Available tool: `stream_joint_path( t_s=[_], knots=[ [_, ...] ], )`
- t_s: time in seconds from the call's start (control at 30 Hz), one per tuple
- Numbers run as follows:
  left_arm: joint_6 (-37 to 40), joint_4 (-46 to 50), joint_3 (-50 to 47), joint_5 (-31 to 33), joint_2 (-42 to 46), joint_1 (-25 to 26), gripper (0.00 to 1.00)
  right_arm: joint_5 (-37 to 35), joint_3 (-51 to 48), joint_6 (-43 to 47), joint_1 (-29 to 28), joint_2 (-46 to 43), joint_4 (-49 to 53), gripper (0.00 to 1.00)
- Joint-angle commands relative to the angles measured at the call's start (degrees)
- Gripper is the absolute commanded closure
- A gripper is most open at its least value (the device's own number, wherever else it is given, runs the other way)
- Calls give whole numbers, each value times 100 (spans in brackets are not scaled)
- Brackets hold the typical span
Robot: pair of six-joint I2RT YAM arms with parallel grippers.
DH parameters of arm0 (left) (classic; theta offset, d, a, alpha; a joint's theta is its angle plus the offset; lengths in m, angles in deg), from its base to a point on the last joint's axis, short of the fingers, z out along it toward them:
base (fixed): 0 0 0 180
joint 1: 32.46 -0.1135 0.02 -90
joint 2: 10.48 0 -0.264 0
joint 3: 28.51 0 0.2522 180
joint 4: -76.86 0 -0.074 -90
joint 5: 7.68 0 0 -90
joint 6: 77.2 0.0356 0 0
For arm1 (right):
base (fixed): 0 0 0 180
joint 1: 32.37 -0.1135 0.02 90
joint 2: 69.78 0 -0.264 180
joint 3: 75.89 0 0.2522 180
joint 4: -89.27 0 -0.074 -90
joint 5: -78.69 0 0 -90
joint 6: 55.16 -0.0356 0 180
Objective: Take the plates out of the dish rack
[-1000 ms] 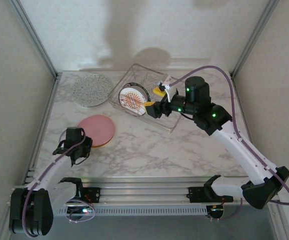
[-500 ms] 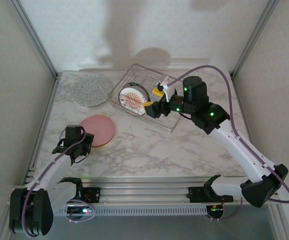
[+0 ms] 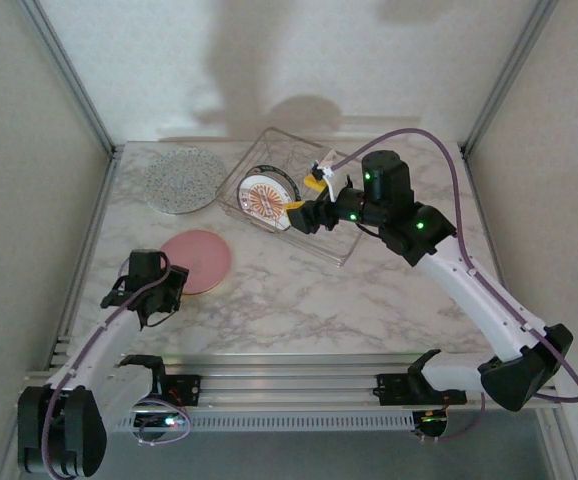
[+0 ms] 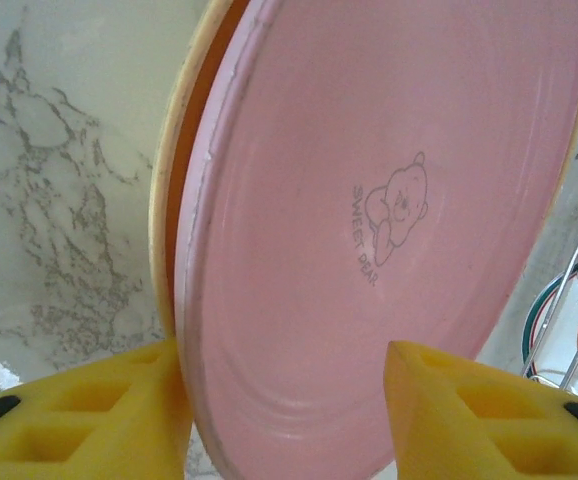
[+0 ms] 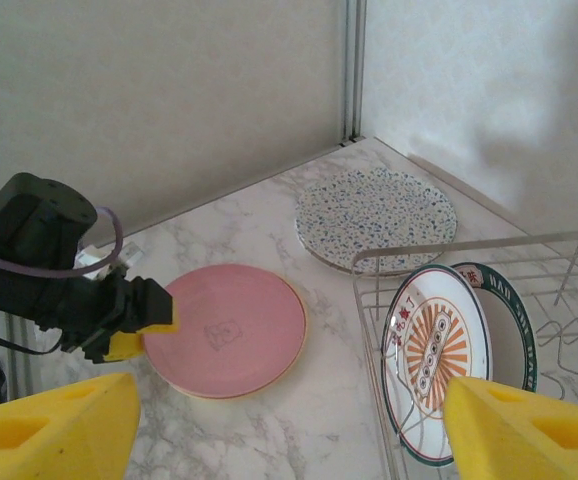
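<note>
Pink plate [image 3: 196,258] lies flat on the orange plate [image 4: 174,200] on the tabletop [image 3: 369,300], near the left arm. The left hand [image 3: 169,290] is partly open, its pads either side of their near rim. Farther back, the right hand [image 3: 305,196] gapes wide and empty beside the sunburst plate [image 3: 267,200], which stands upright in the dish rack [image 5: 469,245]. The speckled plate [image 3: 182,179] lies flat at far left.

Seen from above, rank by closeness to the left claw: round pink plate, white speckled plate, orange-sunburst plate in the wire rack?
From the left gripper:
1. Round pink plate, right beside it.
2. White speckled plate, back left.
3. Orange-sunburst plate, in the wire rack, back centre.
</note>
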Motion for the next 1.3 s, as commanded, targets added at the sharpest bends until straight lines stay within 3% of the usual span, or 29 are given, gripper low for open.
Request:
stream_joint_path(
  t_s=[0.0,0.5,0.83,1.27],
  knots=[
    [33,322,174,-97,150,-47,48,-63,221,-46,-50,46,-5,20],
    [126,942,825,159,441,-36,52,-977,800,-277,170,718,718,26],
    [854,732,2533,201,-201,263,50,-47,1328,-426,1004,1896,862,35],
    [2387,187,4875,-106,-1391,1560,49,1296,2304,824,1543,3427,1215,51]
  ],
)
